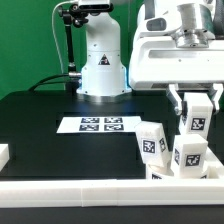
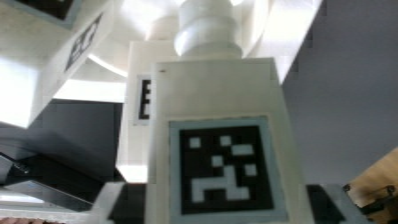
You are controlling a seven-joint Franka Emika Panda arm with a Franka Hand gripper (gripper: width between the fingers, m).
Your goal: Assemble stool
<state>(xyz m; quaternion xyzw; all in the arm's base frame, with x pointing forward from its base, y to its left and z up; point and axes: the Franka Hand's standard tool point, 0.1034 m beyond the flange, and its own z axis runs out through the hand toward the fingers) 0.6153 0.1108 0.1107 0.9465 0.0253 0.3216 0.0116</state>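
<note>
The two-finger gripper (image 1: pixel 197 112) stands at the exterior view's right above the near edge of the black table (image 1: pixel 40 120), its jaws clamped on the sides of a short white rectangular plastic leg bearing a black-and-white square tag (image 1: pixel 197 116), which fills the wrist view (image 2: pixel 214 150). Below and beside it, against the long white rail (image 1: pixel 90 192), other tagged white stool parts (image 1: pixel 153 141) cluster, the seat disc largely hidden; the marker board (image 1: pixel 98 125) lies apart. The leg appears rigid, light and smooth-faced, so slip is the likely risk; holding across opposite flat sides near mid-length seems soundest.
</note>
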